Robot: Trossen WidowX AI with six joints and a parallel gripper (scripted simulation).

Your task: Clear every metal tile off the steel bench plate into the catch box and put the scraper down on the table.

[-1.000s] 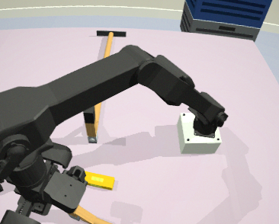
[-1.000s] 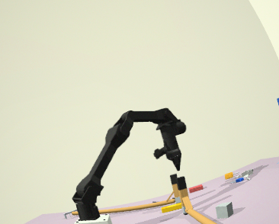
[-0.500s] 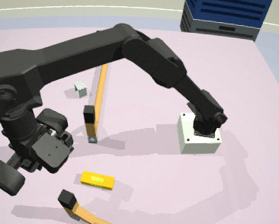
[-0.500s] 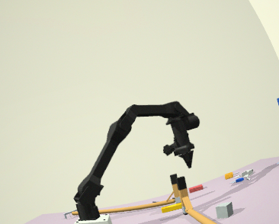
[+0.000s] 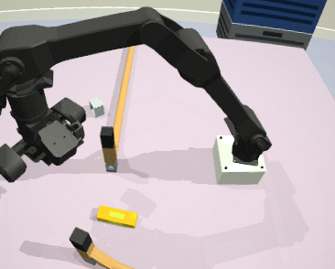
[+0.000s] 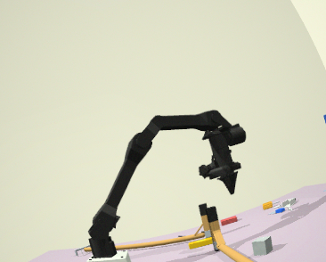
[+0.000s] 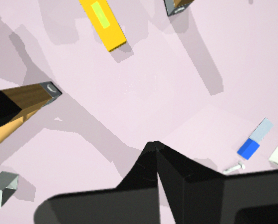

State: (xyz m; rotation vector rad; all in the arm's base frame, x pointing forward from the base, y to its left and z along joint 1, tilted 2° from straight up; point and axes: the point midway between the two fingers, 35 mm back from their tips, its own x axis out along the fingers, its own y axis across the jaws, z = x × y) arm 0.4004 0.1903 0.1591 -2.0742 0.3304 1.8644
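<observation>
Scraper (image 5: 124, 91) (image 6: 236, 254) (image 7: 25, 101) on pink table (image 5: 183, 114) (image 6: 298, 227) (image 7: 145, 95), pale wall (image 6: 134, 53).

I saw a yellow block (image 5: 110, 215) (image 6: 200, 243) (image 7: 106, 29), a red block (image 6: 229, 220) and an orange block (image 6: 267, 206) lying apart, with a blue-and-grey crate (image 5: 275, 16) beyond.
</observation>
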